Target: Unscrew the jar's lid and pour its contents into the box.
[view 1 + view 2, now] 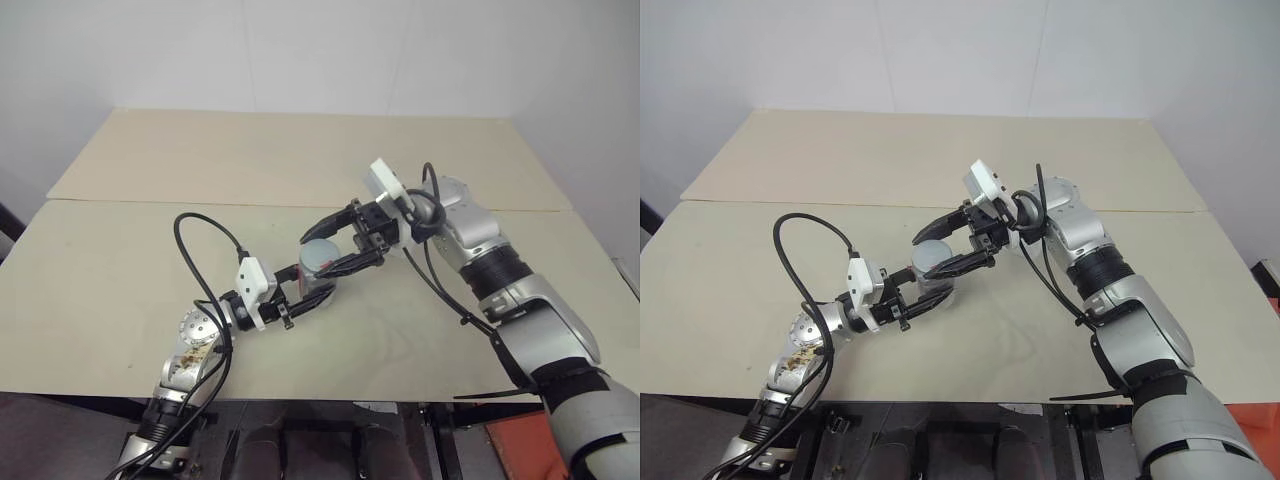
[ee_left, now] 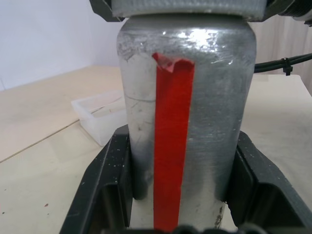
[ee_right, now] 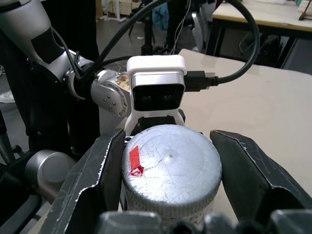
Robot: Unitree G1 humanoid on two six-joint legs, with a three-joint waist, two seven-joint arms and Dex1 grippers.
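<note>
A: What's nearest?
B: The left gripper [image 1: 300,303], low at the near side of the table [image 1: 120,300], clenched on the jar [image 1: 318,275] with a black finger pressed to each side of its body.
A: How does the jar look?
B: A silvery-grey cylinder, scuffed and shiny, with a red stripe [image 2: 171,146] running down its side; the stripe's upper end is torn and curled. It stands upright, held near the middle of the table.
A: And the lid?
B: The lid [image 3: 171,163] is still on: a flat grey disc with fine scratches and a small red mark near its edge.
A: The right gripper?
B: The right gripper [image 1: 330,245] comes in from the right, its fingers [image 3: 95,180] straddling the lid. Whether they grip it, I cannot tell.
A: The box?
B: The box [image 2: 100,114] is clear plastic, on the table just beyond the jar.
</note>
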